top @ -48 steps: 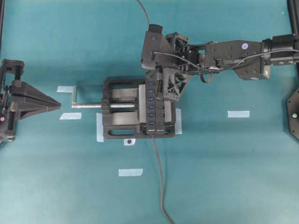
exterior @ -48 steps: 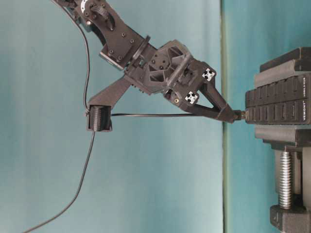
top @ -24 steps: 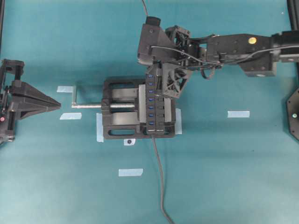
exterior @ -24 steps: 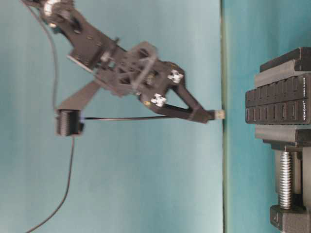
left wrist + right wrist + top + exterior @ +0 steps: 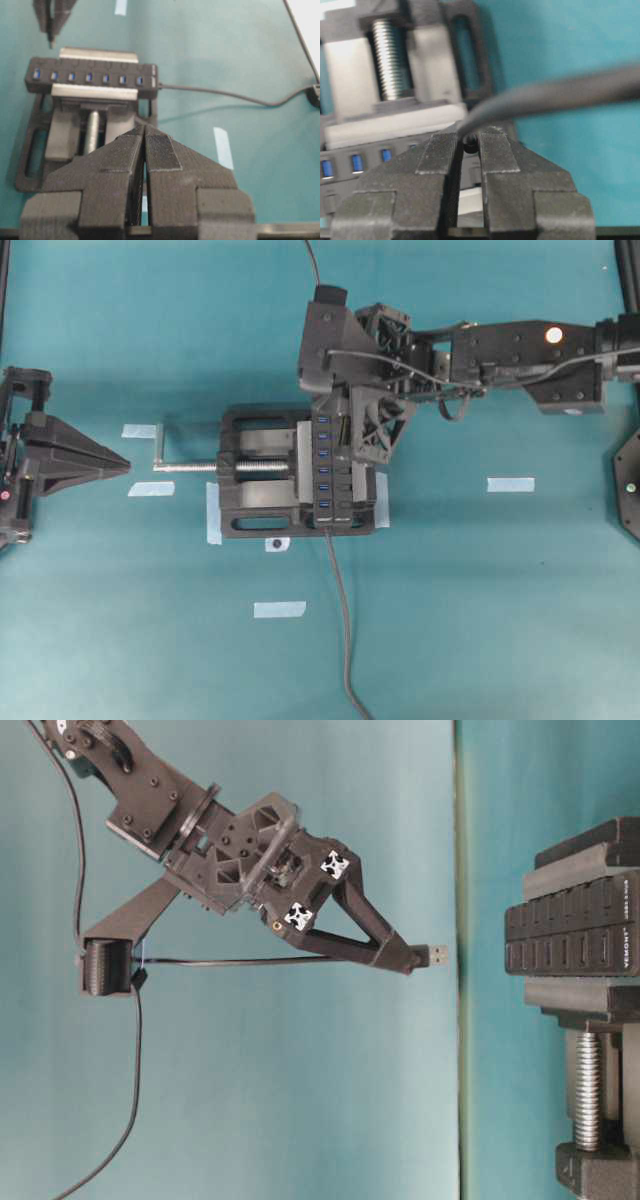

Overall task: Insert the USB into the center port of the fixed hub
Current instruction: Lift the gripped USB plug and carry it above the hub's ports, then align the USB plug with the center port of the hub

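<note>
While the right gripper (image 5: 405,960) clenches the USB (image 5: 437,956) between its fingertips, the silver plug tip juts toward the right of the table-level frame, well apart from the fixed hub (image 5: 575,935) at the right edge; the thin cable (image 5: 250,960) runs level back to the left, past the wrist camera block, then hangs down toward the lower left; seen from overhead, that gripper sits in the upper middle of the frame, over the top end of the fixed hub, which is held in the black vise (image 5: 255,480) at the centre; its row of blue slots runs up and down the frame, and the center port (image 5: 323,469) shows uncovered; the hub's own cable (image 5: 345,640) trails to the bottom edge; tape strips (image 5: 510,484) lie on the teal table (image 5: 500,620); at the left edge, the left gripper (image 5: 120,464) rests with its jaws pressed together, grasping nothing, its tip pointing at the silver screw handle
</note>
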